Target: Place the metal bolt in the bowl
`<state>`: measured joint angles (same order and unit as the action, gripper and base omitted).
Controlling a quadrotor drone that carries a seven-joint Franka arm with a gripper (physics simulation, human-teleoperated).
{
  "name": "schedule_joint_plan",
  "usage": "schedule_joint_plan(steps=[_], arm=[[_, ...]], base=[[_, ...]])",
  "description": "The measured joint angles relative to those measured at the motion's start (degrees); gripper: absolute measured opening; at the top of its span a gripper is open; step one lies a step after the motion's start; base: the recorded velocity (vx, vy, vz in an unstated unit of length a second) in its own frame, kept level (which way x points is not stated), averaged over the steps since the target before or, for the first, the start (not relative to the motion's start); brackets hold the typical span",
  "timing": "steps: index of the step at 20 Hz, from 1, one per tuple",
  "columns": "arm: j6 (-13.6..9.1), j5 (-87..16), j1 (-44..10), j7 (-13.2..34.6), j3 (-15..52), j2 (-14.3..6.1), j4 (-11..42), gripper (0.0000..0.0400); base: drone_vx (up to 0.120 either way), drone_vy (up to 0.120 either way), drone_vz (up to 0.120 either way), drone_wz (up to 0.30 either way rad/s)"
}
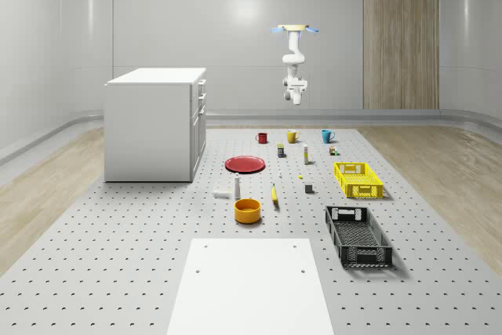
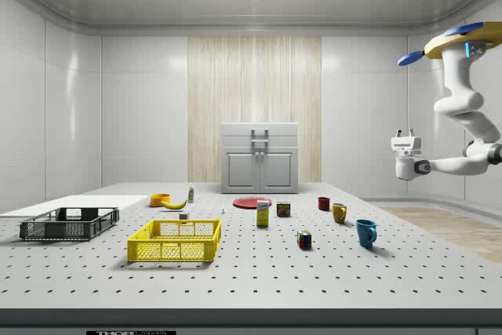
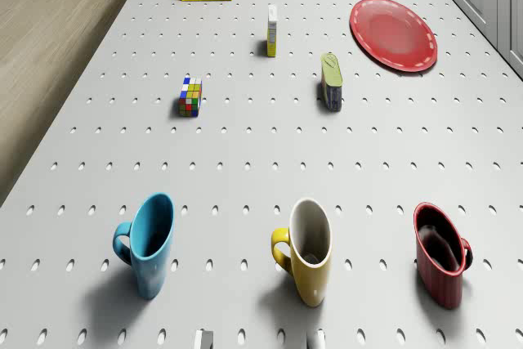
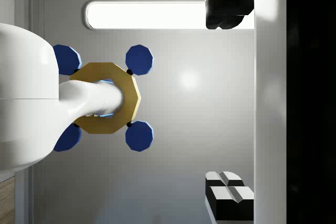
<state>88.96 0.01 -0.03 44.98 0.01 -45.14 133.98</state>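
The drone point(image 1: 296, 30) hovers beyond the mugs; its gripper point(image 1: 295, 100), fingers apart and empty, hangs well apart from the bolt point(image 1: 221, 193) beside the orange bowl point(image 1: 247, 210).

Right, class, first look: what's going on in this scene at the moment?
A drone carrying an arm hovers high past the far end of the table, roughly in line with the yellow mug. Its hand is open, holds nothing and points up towards the drone. The orange bowl sits empty further along the table, well away from the robot. Nothing has been picked up yet.
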Motion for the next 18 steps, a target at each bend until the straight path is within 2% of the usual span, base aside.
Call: schedule_joint_plan(steps=[4, 6, 9, 13, 18], arm=[[-3.95, 0.04, -0.11, -0.07, 0.06, 0.72, -4.85, 0.04], [-5.61, 0.06, -0.16, -0.09, 0.08, 1.45, -7.33, 0.04], [-7.73, 0.08, -0.21, -0.11, 0.12, 2.69, -10.83, 0.04], [-9.64, 0.1, -0.27, -0.13, 0.15, 3.96, -14.19, 0.04], [-10.69, 0.12, -0.33, -0.16, 0.19, 4.71, -16.21, 0.04]], base=[[0.0, 0.0, 0.0, 0.0], [0.04, -0.12, 0.0, 0.0], [0.12, -0.12, 0.0, 0.0], [0.12, -0.12, 0.0, 0.0], [0.12, -0.12, 0.0, 0.0]])
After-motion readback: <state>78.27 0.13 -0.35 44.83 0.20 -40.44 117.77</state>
